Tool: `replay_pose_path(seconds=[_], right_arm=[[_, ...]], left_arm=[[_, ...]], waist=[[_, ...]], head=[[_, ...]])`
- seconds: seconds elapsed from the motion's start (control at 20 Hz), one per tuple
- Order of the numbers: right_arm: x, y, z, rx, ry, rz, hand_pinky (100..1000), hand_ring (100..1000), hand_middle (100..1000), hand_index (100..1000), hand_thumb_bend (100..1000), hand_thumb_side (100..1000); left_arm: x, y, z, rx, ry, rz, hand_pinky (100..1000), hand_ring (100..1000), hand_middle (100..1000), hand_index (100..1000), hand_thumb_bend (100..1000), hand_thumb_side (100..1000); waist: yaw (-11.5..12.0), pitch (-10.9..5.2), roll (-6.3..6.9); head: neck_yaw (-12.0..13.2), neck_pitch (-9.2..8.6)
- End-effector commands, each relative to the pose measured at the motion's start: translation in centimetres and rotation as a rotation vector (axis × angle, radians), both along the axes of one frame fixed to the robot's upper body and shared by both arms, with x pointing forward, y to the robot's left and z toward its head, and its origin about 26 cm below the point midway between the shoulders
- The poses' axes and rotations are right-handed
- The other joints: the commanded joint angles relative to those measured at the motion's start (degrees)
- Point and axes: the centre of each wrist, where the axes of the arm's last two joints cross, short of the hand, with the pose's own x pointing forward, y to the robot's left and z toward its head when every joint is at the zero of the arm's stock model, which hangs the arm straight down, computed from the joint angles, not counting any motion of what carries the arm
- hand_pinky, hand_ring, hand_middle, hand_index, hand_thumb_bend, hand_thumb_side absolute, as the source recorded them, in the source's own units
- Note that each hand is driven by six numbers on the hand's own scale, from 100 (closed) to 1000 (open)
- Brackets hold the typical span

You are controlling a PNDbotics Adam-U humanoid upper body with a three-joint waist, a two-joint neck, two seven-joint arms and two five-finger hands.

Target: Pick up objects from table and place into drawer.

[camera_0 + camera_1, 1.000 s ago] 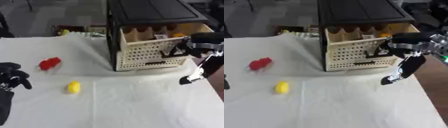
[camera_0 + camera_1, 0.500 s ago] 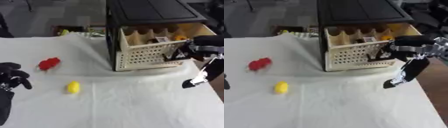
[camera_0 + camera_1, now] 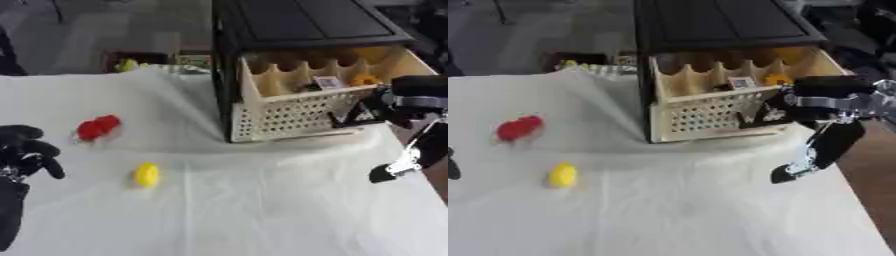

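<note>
white tablecloth (image 3: 262, 210), yellow-green items (image 3: 129, 65) beyond the table's far edge

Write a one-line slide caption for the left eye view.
Right hand at the open perforated drawer; red object and yellow object wait on the white cloth.

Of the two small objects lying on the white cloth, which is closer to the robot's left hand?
The small yellow object; the red one lies farther up the cloth from the left hand.

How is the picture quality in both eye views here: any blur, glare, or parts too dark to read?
Left eye view: soft throughout; the small things in the drawer are smeared, and the black left hand shows little detail. Right eye view: equally soft; the right hand shows black and silver at the drawer front, its fingers there unreadable. The white cloth is evenly lit, without glare.
</note>
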Motion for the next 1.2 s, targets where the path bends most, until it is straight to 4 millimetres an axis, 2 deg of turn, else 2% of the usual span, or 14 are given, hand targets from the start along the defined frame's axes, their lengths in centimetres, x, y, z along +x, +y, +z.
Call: replay_pose_path(seconds=[0.05,0.75,0.95,1.2], right_arm=[[-1.0,0.2,1.0,-0.001,-0.004,0.02,100,266,100,776,669,529],[-2.3,0.6,1.2,0.045,0.043,0.024,100,265,100,774,679,527],[-2.4,0.6,1.0,0.044,0.057,0.021,100,267,100,842,671,522],[-2.6,0.8,1.2,0.059,0.047,0.036,100,272,100,859,675,523]], left_arm=[[-0.1,-0.1,0.6,0.004,-0.018,-0.007,438,603,649,678,142,881],[-0.1,-0.2,0.7,0.006,-0.015,-0.009,439,604,650,676,145,883],[-0.1,-0.2,0.7,0.006,-0.015,-0.01,439,605,650,676,145,883],[-0.1,-0.2,0.6,0.006,-0.013,-0.009,439,605,651,676,146,884]], waist=[[-0.08,-0.96,-0.08],[-0.21,-0.83,-0.29],[-0.14,-0.81,-0.28],[-0.16,-0.82,-0.32]], head=[[0.13,-0.5],[0.27,-0.59],[0.28,-0.61],[0.38,-0.63]])
